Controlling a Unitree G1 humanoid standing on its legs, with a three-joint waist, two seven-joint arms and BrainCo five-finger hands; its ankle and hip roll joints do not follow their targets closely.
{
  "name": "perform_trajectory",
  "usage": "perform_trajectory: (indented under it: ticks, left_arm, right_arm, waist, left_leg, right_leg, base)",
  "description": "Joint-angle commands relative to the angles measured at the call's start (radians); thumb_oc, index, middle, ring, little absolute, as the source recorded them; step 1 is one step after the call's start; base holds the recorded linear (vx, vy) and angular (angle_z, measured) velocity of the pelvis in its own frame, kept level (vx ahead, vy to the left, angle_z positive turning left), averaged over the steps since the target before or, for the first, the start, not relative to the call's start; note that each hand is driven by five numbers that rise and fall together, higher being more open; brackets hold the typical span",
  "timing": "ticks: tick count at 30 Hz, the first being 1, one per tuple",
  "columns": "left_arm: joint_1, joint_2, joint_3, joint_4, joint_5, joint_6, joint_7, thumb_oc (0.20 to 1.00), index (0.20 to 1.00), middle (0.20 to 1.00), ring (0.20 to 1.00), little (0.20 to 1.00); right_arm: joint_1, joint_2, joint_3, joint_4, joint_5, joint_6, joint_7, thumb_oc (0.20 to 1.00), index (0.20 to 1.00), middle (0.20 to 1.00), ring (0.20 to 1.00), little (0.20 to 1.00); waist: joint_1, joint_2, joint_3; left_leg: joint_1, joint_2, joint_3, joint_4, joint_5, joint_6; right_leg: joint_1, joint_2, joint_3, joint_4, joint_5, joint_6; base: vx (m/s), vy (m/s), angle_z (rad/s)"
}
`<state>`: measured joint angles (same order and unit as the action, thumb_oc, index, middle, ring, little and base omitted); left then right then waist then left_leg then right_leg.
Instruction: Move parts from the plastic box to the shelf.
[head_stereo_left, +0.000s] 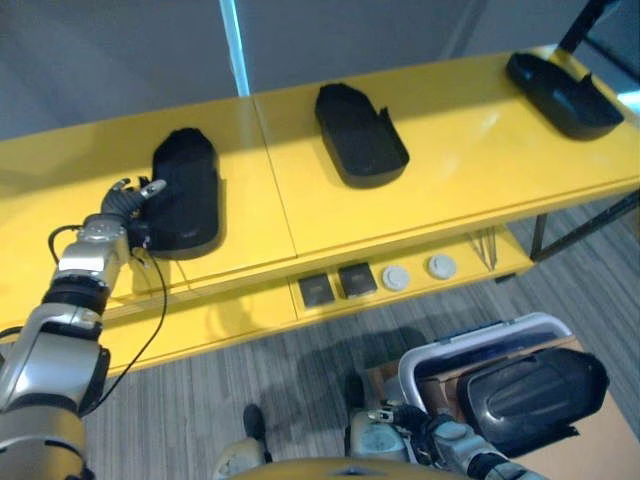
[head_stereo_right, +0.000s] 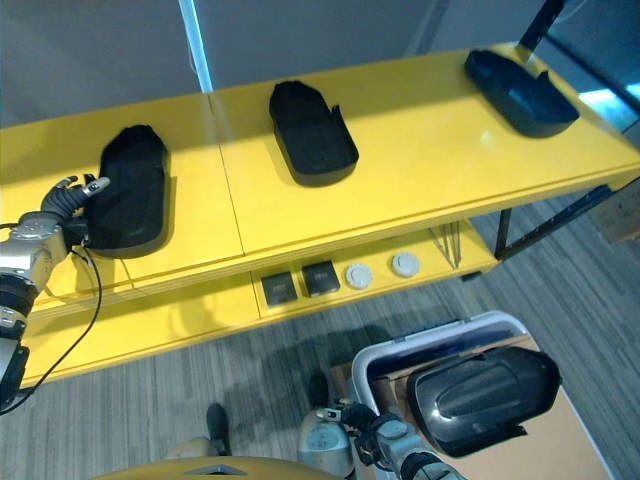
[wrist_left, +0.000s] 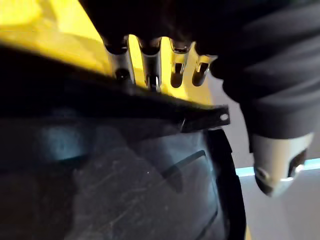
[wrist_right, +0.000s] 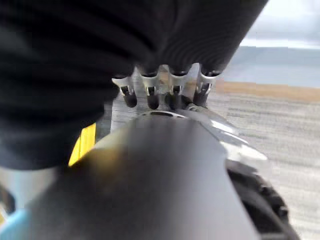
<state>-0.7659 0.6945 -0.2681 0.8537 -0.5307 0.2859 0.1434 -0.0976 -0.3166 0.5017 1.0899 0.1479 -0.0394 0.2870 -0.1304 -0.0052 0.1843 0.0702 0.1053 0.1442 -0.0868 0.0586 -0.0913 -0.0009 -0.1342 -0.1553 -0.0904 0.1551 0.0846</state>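
Left hand (head_stereo_left: 128, 203) sits at the near edge of a black moulded part (head_stereo_left: 186, 193) on the yellow shelf (head_stereo_left: 300, 215), fingers spread over its rim and thumb apart, not gripping it. Right hand (head_stereo_left: 437, 436), low beside the plastic box (head_stereo_left: 480, 345), touches another black part (head_stereo_left: 530, 395) resting on the box; grip open.

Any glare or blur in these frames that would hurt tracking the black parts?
Left eye view: a small glare spot shows on the yellow shelf top right of the middle black part. Right eye view: the part in the plastic box carries soft highlights. Left wrist view: the part under the left robot hand is blurred, nearly featureless. Right wrist view: foreground is out of focus past the right robot hand.
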Motion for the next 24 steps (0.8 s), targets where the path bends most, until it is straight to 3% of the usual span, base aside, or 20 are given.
perform_trajectory:
  ticks: [1, 5, 6, 8, 9, 10, 11, 13, 14, 15, 20, 21, 24]
  left_arm:
    - [-0.092, 0.001, -0.030, 0.089, 0.064, -0.003, 0.045, 1.000, 1.000, 1.000, 1.000, 1.000]
    - [-0.116, -0.010, -0.050, 0.096, 0.101, -0.042, 0.085, 1.000, 1.000, 1.000, 1.000, 1.000]
    - [-0.142, -0.002, -0.063, 0.094, 0.082, -0.104, 0.088, 1.000, 1.000, 1.000, 1.000, 1.000]
    - [-0.164, 0.007, -0.077, 0.079, 0.029, -0.171, 0.066, 1.000, 1.000, 1.000, 1.000, 1.000]
    - [-0.195, 0.016, -0.093, 0.024, -0.053, -0.262, 0.027, 1.000, 1.000, 1.000, 1.000, 1.000]
    - [-0.204, 0.013, -0.096, -0.055, -0.058, -0.302, 0.078, 1.000, 1.000, 1.000, 1.000, 1.000]
    - [-0.199, 0.020, -0.091, -0.116, -0.079, -0.369, 0.056, 1.000, 1.000, 1.000, 1.000, 1.000]
    - [-0.178, 0.026, -0.068, -0.205, -0.074, -0.411, 0.030, 1.000, 1.000, 1.000, 1.000, 1.000]
    - [-0.157, 0.030, -0.049, -0.278, -0.059, -0.402, 0.041, 0.758, 0.758, 0.758, 0.758, 0.758]
    - [-0.082, 0.030, -0.005, -0.413, -0.042, -0.397, 0.029, 0.200, 0.200, 0.200, 0.200, 0.200]
    - [0.211, -0.033, 0.153, -0.723, 0.030, -0.387, -0.035, 0.200, 0.200, 0.200, 0.200, 0.200]
    - [0.343, -0.083, 0.208, -0.812, 0.077, -0.399, -0.053, 0.200, 0.200, 0.200, 0.200, 0.200]
    - [0.501, -0.144, 0.245, -0.870, 0.071, -0.416, -0.085, 0.200, 0.200, 0.200, 0.200, 0.200]
  right_arm:
    - [0.002, 0.021, 0.049, 0.064, -0.035, -0.015, 0.058, 1.000, 1.000, 1.000, 1.000, 1.000]
    - [-0.006, 0.040, 0.082, 0.078, -0.119, -0.036, 0.056, 1.000, 1.000, 1.000, 1.000, 1.000]
    - [-0.005, 0.039, 0.108, 0.076, -0.122, -0.056, 0.051, 1.000, 1.000, 1.000, 1.000, 1.000]
    - [-0.006, 0.037, 0.119, 0.069, -0.104, -0.057, 0.045, 1.000, 1.000, 1.000, 1.000, 1.000]
    - [-0.010, 0.027, 0.123, 0.048, -0.093, -0.050, 0.043, 1.000, 1.000, 1.000, 1.000, 1.000]
    - [-0.015, 0.022, 0.117, 0.042, -0.090, -0.042, 0.044, 1.000, 1.000, 1.000, 1.000, 1.000]
    - [-0.016, 0.022, 0.113, 0.043, -0.089, -0.033, 0.042, 1.000, 1.000, 1.000, 1.000, 1.000]
    - [-0.022, 0.022, 0.103, 0.052, -0.072, -0.013, 0.044, 1.000, 1.000, 1.000, 1.000, 1.000]
    - [-0.027, 0.024, 0.095, 0.064, -0.061, -0.004, 0.048, 1.000, 1.000, 1.000, 1.000, 1.000]
    - [-0.027, 0.033, 0.069, 0.085, -0.058, 0.013, 0.050, 1.000, 1.000, 1.000, 1.000, 1.000]
    - [0.013, 0.060, 0.009, 0.111, -0.061, 0.015, 0.025, 1.000, 1.000, 1.000, 1.000, 1.000]
    - [0.030, 0.068, -0.028, 0.117, -0.053, 0.021, 0.009, 1.000, 1.000, 1.000, 1.000, 1.000]
    - [0.052, 0.078, -0.067, 0.118, -0.043, 0.024, -0.003, 1.000, 1.000, 1.000, 1.000, 1.000]
  waist:
    - [0.021, 0.062, -0.037]
    - [0.032, 0.051, -0.074]
    - [0.034, 0.046, -0.084]
    - [0.037, 0.043, -0.094]
    - [0.040, 0.041, -0.101]
    - [0.045, 0.040, -0.104]
    - [0.050, 0.036, -0.109]
    - [0.059, 0.032, -0.112]
    - [0.065, 0.030, -0.112]
    - [0.081, 0.024, -0.112]
    - [0.114, 0.010, -0.113]
    - [0.132, 0.005, -0.107]
    - [0.158, 0.000, -0.098]
  left_leg:
    - [-0.014, 0.030, 0.033, 0.000, -0.013, 0.006]
    - [0.009, 0.037, 0.036, 0.000, -0.016, 0.003]
    - [0.025, 0.040, 0.036, 0.001, -0.020, 0.002]
    - [0.028, 0.040, 0.037, 0.001, -0.019, 0.002]
    - [0.037, 0.042, 0.035, 0.003, -0.022, 0.004]
    - [0.045, 0.044, 0.033, 0.005, -0.026, 0.005]
    - [0.052, 0.043, 0.034, 0.006, -0.030, 0.007]
    - [0.057, 0.046, 0.031, 0.007, -0.032, 0.007]
    - [0.060, 0.046, 0.028, 0.008, -0.034, 0.007]
    - [0.064, 0.046, 0.019, 0.007, -0.038, 0.009]
    - [0.068, 0.047, 0.000, 0.000, -0.042, 0.012]
    - [0.063, 0.045, -0.012, 0.000, -0.043, 0.014]
    - [0.052, 0.040, -0.029, 0.000, -0.047, 0.017]
  right_leg:
    - [0.051, -0.052, 0.000, 0.013, -0.096, 0.062]
    - [0.078, -0.045, -0.009, 0.006, -0.099, 0.062]
    - [0.095, -0.042, -0.012, 0.006, -0.103, 0.063]
    - [0.099, -0.041, -0.014, 0.005, -0.100, 0.062]
    - [0.109, -0.038, -0.015, 0.006, -0.102, 0.060]
    - [0.117, -0.037, -0.015, 0.009, -0.105, 0.059]
    - [0.123, -0.036, -0.015, 0.009, -0.106, 0.058]
    - [0.130, -0.035, -0.016, 0.012, -0.110, 0.055]
    - [0.133, -0.035, -0.017, 0.014, -0.113, 0.053]
    - [0.140, -0.034, -0.020, 0.015, -0.117, 0.050]
    - [0.152, -0.033, -0.034, 0.012, -0.122, 0.049]
    - [0.155, -0.034, -0.045, 0.012, -0.123, 0.048]
    - [0.156, -0.036, -0.065, 0.010, -0.124, 0.049]
  base:
    - [-0.01, -0.084, 0.08]
    - [-0.04, -0.066, 0.07]
    - [-0.02, -0.038, -0.01]
    - [-0.03, -0.040, 0.01]
    - [-0.02, -0.038, 0.02]
    - [-0.01, -0.038, 0.02]
    - [0.00, -0.019, 0.03]
    - [0.00, 0.000, 0.00]
    - [0.00, 0.000, 0.00]
    - [0.00, 0.000, 0.00]
    - [0.00, 0.001, 0.01]
    - [0.01, 0.006, 0.07]
    - [0.00, 0.019, 0.14]
